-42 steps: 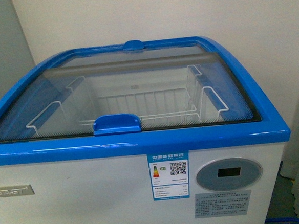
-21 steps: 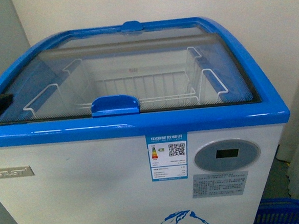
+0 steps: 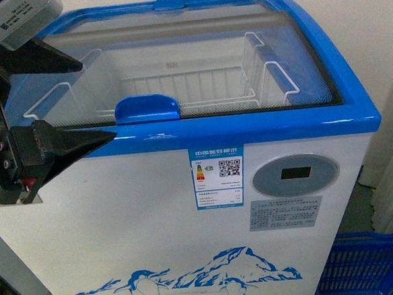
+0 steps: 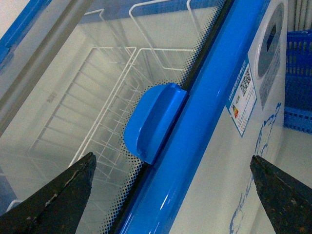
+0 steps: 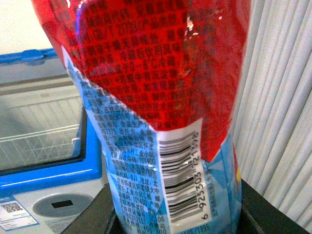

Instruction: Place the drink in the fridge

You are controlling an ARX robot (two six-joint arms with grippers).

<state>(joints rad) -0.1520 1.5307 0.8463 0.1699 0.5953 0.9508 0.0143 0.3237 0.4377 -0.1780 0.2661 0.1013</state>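
Brings left gripper (image 3: 99, 99) into view, jaws wide, lid handle (image 3: 146, 108) just ahead between them; holds drink (image 5: 161, 97) clamped in right gripper (image 5: 178, 219); requires fridge (image 3: 249, 127) lid opened first

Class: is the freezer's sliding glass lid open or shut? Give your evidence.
Shut. The glass lid spans the whole top, its blue handle against the front rim, covering the wire basket.

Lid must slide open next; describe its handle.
Find the white fridge with the blue rim. On its curved glass lid, the handle is the blue grip at the near edge, above the energy label, unlike the smaller far-edge tab.
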